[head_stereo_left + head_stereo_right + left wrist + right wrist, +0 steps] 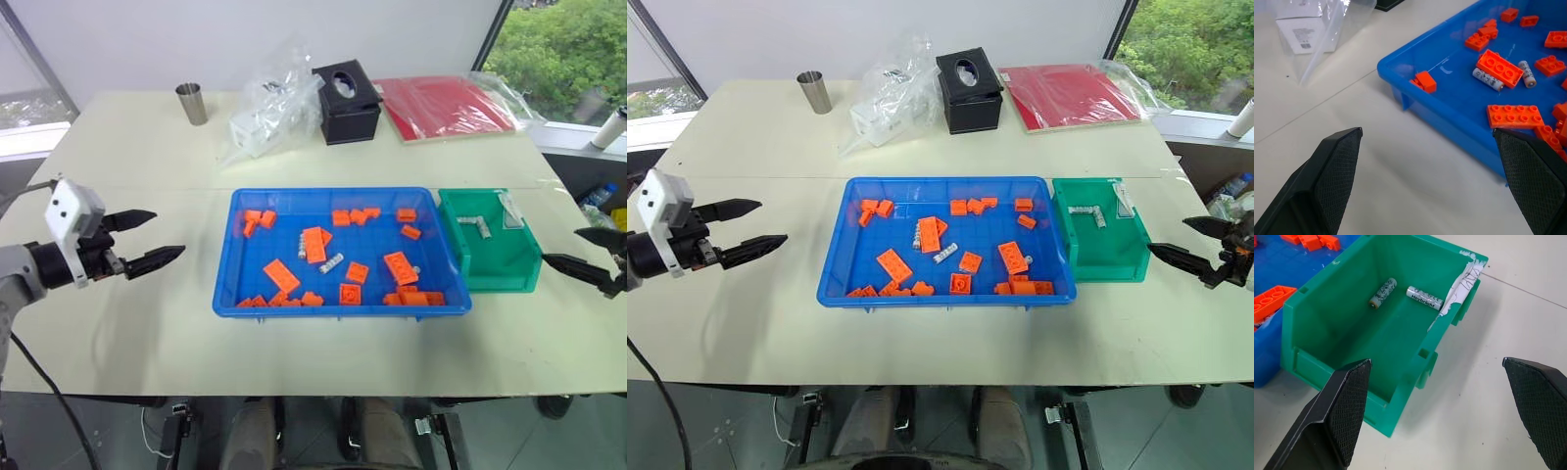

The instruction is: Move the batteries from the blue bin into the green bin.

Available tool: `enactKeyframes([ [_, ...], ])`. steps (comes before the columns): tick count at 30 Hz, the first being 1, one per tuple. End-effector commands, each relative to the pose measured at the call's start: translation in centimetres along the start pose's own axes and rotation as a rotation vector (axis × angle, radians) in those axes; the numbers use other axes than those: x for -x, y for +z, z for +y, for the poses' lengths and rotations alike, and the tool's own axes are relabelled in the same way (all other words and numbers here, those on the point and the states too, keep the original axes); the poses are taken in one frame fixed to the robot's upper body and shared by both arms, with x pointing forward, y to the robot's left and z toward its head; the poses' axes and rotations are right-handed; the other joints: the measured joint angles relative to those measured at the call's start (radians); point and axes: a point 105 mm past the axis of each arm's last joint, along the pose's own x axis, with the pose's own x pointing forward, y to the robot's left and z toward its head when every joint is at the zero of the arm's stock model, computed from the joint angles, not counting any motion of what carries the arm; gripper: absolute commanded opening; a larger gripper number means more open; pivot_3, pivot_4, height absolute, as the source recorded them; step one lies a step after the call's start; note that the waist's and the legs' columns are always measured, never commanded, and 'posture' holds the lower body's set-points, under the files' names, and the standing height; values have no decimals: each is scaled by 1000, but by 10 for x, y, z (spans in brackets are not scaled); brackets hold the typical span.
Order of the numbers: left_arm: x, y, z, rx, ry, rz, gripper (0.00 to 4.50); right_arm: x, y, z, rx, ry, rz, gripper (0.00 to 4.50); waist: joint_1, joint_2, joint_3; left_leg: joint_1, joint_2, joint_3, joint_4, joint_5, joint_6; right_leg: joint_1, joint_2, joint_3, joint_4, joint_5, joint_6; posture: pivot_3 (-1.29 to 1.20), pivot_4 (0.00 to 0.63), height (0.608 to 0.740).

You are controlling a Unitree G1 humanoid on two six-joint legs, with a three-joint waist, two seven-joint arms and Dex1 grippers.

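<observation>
The left gripper (147,244) with 2 black fingers hangs over the table's left edge, jaws wide apart and holding nothing, aimed toward the large shallow bright-blue plastic bin (224,264), which sits in the middle of the cream table (127,333) near its front edge. Small orange toy bricks (281,274) lie scattered in it, and among them 2 silvery-grey cylinder batteries (1488,80) show plainly near the centre, 1 partly tucked against a brick; others may be hidden under bricks, I cannot tell. Just beside the blue bin's right side stands the small deep green plastic bin (490,272), with 2 more batteries (1383,292) lying at its far end, next to a torn white paper label (1462,281) on its rim. The right gripper (1185,243) is over the table's right edge, partly cut off, jaws spread wide and empty
</observation>
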Motion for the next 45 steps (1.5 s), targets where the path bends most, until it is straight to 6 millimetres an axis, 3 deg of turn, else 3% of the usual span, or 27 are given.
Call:
enactKeyframes([
  [1,5,15,1,-85,21,-6,4500,-1,13,-1,36,-4,-37,4417,0,0,0,0,0,0,0,0,0,0,0,0,0,0,0,0,150,736],
  [9,6,11,1,-85,35,0,4500,-2,14,1,46,-3,-36,4417,0,0,0,0,0,0,0,0,0,0,0,0,0,0,0,0,150,736],
  [15,0,13,1,-72,57,-32,4500,-3,9,-9,27,-51,-9,4417,0,0,0,0,0,0,0,0,0,0,0,0,0,0,0,0,150,736],
  [23,-4,20,-8,-57,5,-70,4500,-6,47,-8,66,-26,-84,4417,-3,0,0,0,0,0,0,0,0,0,0,0,1,1,2,0,150,736],
  [25,-6,28,-16,-49,-44,-92,4500,-14,65,4,82,28,-123,4417,-3,0,0,0,0,0,0,0,0,0,0,0,1,1,2,0,150,736],
  [30,-17,38,-38,-58,-188,-88,4500,-51,106,57,189,216,-210,4417,-9,0,0,1,1,0,0,0,0,0,1,0,1,1,2,0,150,736],
  [35,-26,38,-57,-92,-295,-77,4500,-108,133,119,219,362,-213,4417,-20,1,0,0,1,0,0,0,0,-1,1,0,2,1,2,0,150,736],
  [40,-32,35,-68,-118,-340,-61,4500,-151,128,183,129,532,-139,4417,-21,0,0,-1,0,-1,0,0,0,-1,1,0,2,2,3,0,150,736],
  [45,-34,36,-70,-120,-342,-68,4500,-177,119,210,196,550,-105,4417,-19,1,1,-2,0,-1,0,0,0,-1,1,0,3,2,4,0,150,736],
])
